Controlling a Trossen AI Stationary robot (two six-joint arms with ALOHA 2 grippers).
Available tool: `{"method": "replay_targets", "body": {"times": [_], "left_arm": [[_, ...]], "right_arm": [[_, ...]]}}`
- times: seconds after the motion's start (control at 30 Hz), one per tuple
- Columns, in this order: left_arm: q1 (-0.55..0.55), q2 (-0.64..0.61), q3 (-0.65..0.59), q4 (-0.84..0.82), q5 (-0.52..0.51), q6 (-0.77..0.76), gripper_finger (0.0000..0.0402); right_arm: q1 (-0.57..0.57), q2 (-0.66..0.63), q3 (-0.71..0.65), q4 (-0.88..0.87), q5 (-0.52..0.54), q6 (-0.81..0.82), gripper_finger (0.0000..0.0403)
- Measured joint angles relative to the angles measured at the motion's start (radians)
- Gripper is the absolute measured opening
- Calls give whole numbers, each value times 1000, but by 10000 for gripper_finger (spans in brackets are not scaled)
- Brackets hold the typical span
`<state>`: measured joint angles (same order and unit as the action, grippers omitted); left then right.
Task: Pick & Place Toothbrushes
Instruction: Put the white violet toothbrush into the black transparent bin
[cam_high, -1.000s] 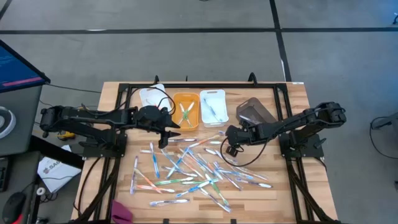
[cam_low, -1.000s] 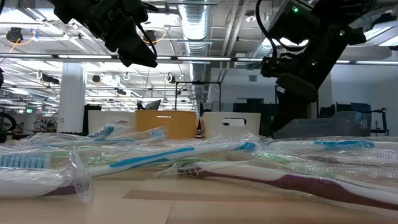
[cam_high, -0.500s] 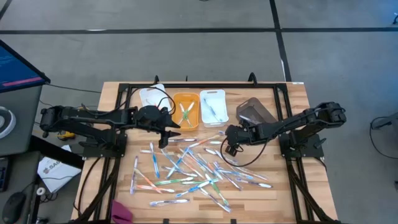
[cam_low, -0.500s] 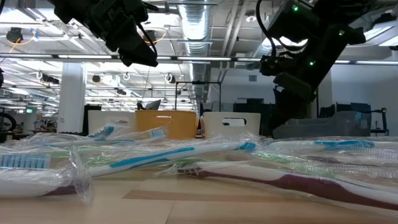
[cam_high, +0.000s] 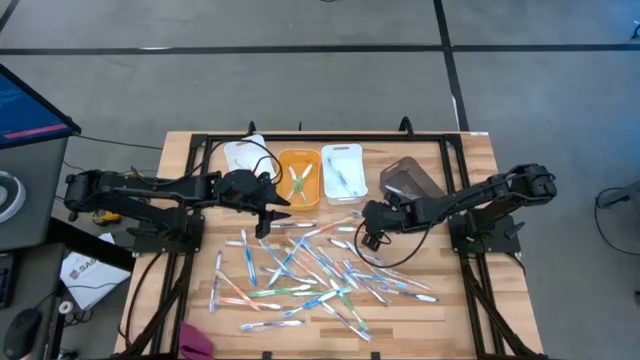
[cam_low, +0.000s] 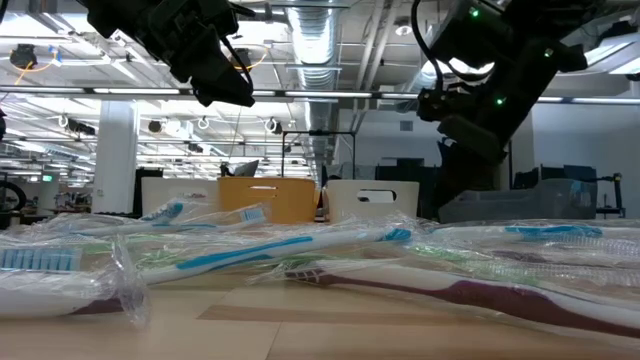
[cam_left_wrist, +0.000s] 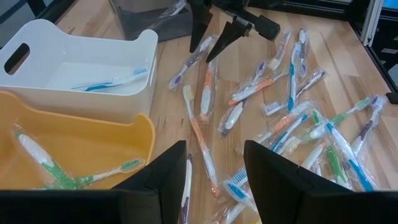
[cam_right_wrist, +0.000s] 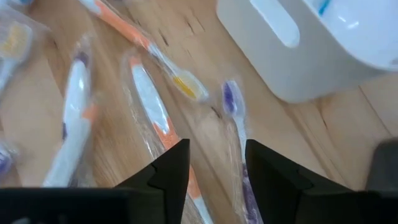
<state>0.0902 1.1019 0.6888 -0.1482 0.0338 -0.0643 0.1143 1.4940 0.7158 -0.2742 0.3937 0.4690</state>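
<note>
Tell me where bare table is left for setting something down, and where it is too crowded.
Free: the strip of wooden table right of the grey bin, and the front right corner beside the toothbrushes. Crowded: the middle, where they lie scattered in front of the orange bin and white bin, with the left gripper and right gripper above.

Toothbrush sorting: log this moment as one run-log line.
left gripper: open, empty, near orange bin | right gripper: open, empty, over toothbrushes beside white bin | table: pile unsorted
</note>
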Motion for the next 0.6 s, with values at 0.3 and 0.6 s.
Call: {"method": "replay_targets", "body": {"times": [0.3,0.6], "left_arm": [[0,0,0,0,0,0,154],[0,0,0,0,0,0,154]], "right_arm": [[0,0,-4,44,4,-28,159],[-12,0,-5,45,4,-15,173]]}}
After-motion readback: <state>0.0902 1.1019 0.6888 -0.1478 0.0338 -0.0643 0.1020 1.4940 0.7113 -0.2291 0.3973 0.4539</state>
